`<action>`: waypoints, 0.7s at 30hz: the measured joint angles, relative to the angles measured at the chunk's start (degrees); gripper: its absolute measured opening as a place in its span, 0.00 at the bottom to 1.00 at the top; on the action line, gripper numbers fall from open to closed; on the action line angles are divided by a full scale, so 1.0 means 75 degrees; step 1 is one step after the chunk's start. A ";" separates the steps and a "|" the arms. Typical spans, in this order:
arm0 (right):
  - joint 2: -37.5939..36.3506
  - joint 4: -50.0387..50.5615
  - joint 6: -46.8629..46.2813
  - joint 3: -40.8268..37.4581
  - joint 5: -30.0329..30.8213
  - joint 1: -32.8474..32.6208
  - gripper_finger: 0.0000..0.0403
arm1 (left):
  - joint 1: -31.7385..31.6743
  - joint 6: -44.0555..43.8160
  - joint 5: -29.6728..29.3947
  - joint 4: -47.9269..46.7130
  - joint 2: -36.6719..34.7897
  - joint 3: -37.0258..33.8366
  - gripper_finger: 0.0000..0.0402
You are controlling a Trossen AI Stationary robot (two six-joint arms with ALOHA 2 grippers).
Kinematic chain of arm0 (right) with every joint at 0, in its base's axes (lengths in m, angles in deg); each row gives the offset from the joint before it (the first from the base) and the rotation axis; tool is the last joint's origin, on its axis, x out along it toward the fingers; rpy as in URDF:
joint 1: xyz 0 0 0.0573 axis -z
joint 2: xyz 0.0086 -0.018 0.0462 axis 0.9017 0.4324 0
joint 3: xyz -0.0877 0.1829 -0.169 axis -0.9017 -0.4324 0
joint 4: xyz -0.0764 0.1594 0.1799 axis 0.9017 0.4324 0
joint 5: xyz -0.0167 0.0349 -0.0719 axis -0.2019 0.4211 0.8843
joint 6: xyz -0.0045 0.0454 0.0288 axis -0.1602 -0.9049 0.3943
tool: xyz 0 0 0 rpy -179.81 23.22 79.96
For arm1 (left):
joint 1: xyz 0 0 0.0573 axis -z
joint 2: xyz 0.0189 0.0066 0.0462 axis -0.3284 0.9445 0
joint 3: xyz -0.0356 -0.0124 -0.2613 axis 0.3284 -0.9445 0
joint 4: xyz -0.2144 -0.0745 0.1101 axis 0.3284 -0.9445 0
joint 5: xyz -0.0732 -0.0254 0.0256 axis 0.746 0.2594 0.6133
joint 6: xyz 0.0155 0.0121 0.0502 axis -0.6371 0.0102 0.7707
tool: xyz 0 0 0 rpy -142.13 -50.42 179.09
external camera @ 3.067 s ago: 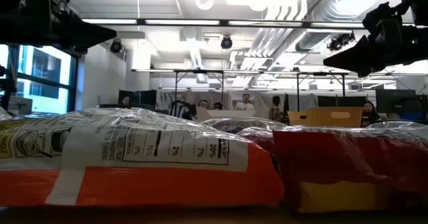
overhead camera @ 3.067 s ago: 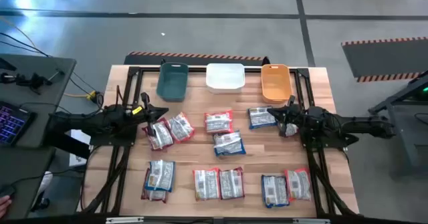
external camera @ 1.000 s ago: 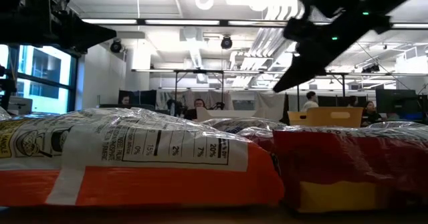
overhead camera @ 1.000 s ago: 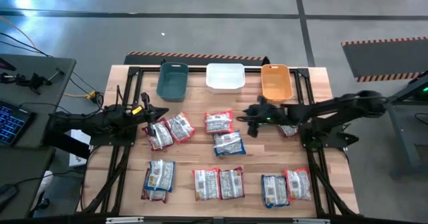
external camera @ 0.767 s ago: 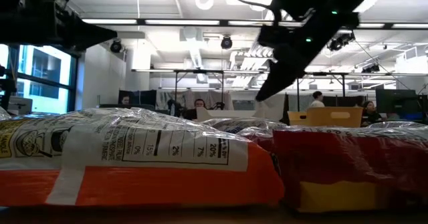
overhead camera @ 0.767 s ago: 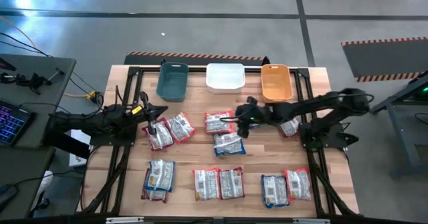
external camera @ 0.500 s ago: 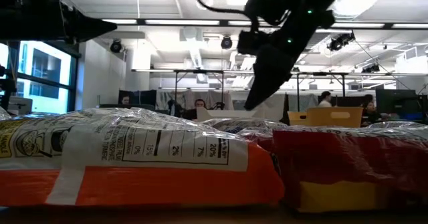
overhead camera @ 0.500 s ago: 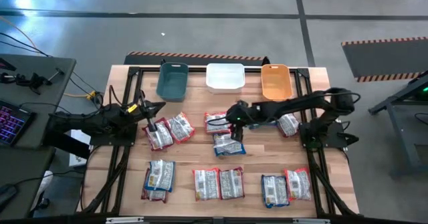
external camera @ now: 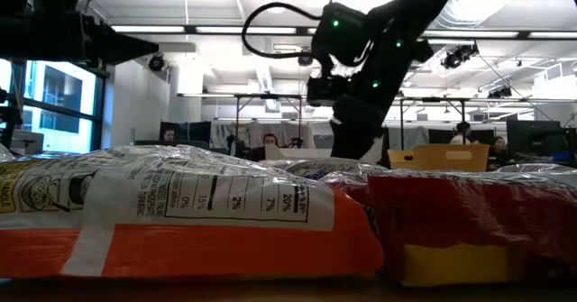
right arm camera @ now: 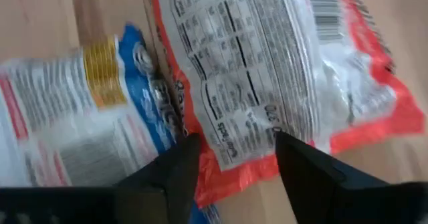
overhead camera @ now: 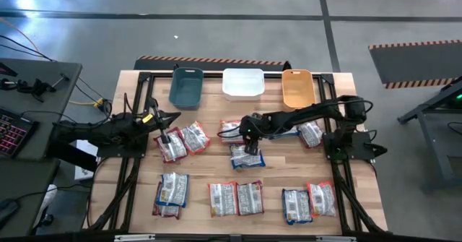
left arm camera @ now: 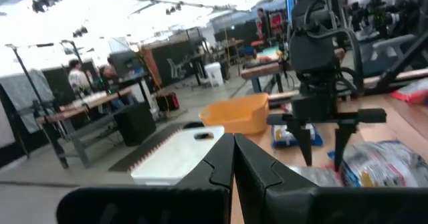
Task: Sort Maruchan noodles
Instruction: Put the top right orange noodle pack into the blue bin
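Wooden table (overhead camera: 339, 87): three bins (overhead camera: 242, 83), twelve packets (overhead camera: 235, 198).

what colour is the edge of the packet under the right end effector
Red, around a silvery-white printed back; the packet shows best in the right wrist view, beneath the open right end effector.

Overhead, table-level and two wrist cameras

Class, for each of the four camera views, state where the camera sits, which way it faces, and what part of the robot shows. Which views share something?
High: overhead, straight down on the table; both arms.
Low: table height, looking level past an orange packet; both arms overhead.
Left wrist: looking past the shut left gripper to the right gripper.
Right wrist: facing down at a red packet between the right gripper's open fingers.
Shared: high and left wrist both show the orange bin.
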 joint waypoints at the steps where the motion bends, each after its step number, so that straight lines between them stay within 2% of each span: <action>1: 0.0063 -0.0124 -0.0043 0.0000 -0.0130 0.0034 0.40 | 0.0000 -0.0062 0.0000 -0.0107 0.0018 0.0000 0.00; 4: 0.0268 -0.0372 -0.0159 0.0000 -0.0313 0.0096 0.28 | 0.0000 -0.0227 0.0000 -0.0333 0.0075 0.0000 0.00; 10: 0.0420 -0.0526 -0.0033 0.0023 -0.0168 0.0110 0.04 | 0.0000 -0.0379 0.0003 -0.0392 0.0101 0.0000 0.00; 21: -0.0650 -0.0421 -0.0409 0.0026 -0.0385 0.0346 0.01 | 0.0000 -0.0110 0.0004 -0.0259 0.0101 0.0000 0.00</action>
